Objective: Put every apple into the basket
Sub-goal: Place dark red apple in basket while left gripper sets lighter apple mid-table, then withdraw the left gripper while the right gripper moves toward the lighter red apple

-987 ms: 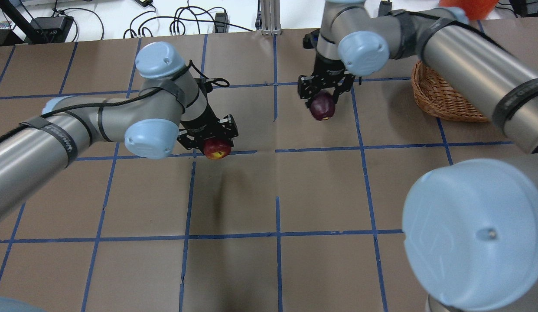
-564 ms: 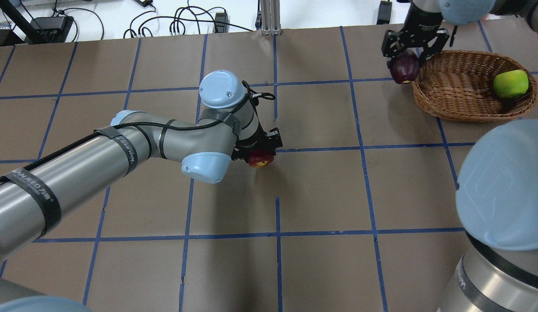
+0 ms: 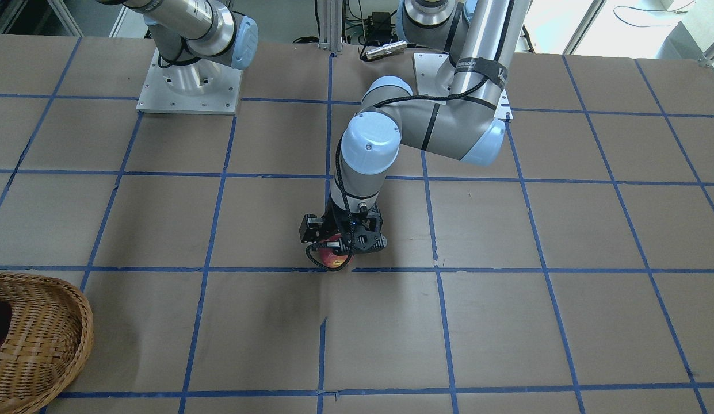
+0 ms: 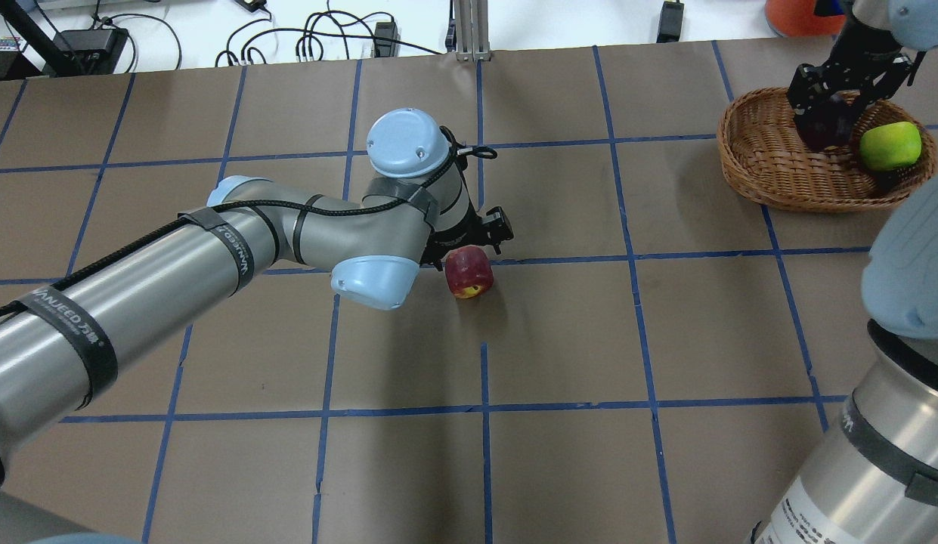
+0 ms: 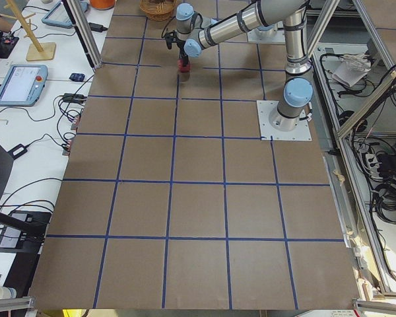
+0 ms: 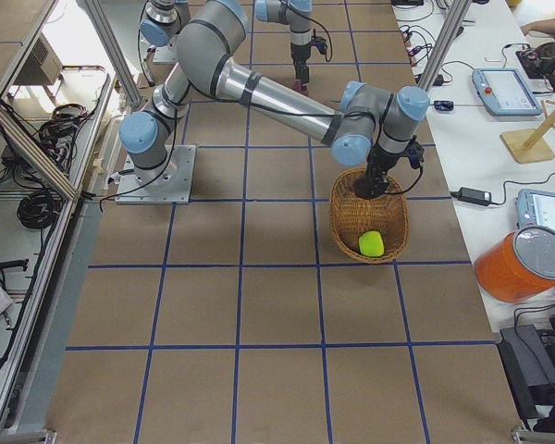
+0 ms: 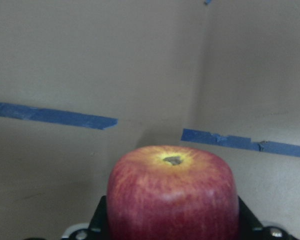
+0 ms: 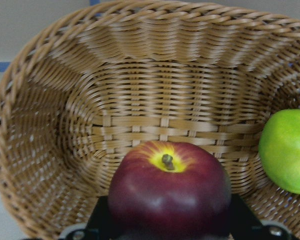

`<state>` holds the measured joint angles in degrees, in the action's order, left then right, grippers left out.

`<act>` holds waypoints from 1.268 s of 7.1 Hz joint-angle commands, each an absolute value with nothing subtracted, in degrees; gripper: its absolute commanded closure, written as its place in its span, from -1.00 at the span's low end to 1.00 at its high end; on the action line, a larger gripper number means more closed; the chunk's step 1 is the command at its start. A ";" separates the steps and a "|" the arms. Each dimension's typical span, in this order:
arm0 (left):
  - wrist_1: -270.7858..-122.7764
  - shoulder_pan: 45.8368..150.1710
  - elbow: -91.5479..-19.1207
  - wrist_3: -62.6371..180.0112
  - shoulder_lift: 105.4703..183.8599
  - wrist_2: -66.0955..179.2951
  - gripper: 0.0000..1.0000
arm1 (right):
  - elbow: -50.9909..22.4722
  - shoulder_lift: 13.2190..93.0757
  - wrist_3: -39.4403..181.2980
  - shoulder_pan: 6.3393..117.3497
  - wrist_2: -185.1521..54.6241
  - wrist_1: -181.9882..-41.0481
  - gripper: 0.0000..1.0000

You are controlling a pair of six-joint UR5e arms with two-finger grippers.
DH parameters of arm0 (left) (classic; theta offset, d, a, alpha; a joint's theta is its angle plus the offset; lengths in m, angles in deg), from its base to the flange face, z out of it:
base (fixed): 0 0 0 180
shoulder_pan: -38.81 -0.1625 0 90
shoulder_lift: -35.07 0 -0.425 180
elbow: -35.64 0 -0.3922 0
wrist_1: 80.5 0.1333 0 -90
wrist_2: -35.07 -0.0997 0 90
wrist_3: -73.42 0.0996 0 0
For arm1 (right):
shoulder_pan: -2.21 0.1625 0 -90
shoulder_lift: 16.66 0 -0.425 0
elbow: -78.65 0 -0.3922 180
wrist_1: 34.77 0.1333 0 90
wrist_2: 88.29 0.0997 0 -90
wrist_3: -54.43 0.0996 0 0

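Note:
The dull red apple [image 4: 469, 276] with a yellowish base is between the open fingers of my left gripper [image 4: 470, 255], close above the table's middle; it fills the left wrist view [image 7: 172, 197]. My right gripper [image 4: 828, 109] is shut on the dark maroon apple [image 4: 821, 130] and holds it inside the rim of the wicker basket [image 4: 763, 174] at the far right. The right wrist view shows the maroon apple [image 8: 169, 192] well above the basket's floor [image 8: 140, 100]. The yellow-green apple [image 4: 890, 145] lies in the basket beside it.
Brown paper with blue tape lines [image 4: 559, 258] covers the table. An orange container [image 4: 797, 19] stands behind the basket. Cables [image 4: 310, 38] lie past the far edge. My right arm's elbow [image 4: 911, 264] looms at the lower right.
My right gripper carried the maroon apple rightward from mid-table to over the basket. My left gripper moved right with the red apple.

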<state>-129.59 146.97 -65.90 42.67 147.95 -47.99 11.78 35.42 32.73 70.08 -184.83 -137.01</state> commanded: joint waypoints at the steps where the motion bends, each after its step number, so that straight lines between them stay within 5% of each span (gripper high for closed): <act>1: -146.67 141.58 -59.41 46.40 141.37 -47.99 -1.00 | 11.76 31.08 30.35 66.91 -184.96 -143.47 0.77; 2: -156.78 137.90 -57.72 55.14 137.07 -48.51 -1.00 | 11.68 30.98 30.26 66.90 -184.97 -143.23 -0.40; 3: -163.84 133.34 -57.62 63.84 132.33 -48.52 -1.00 | 12.11 31.76 30.34 66.81 -184.70 -142.36 -0.99; 6: -166.73 131.45 -57.18 67.97 123.06 -49.75 -1.00 | 13.08 40.87 31.13 71.35 -182.34 -127.82 -1.00; 9: -170.23 130.39 -55.26 68.23 123.75 -54.48 -1.00 | 11.42 42.85 39.79 92.15 -174.96 -119.85 -1.00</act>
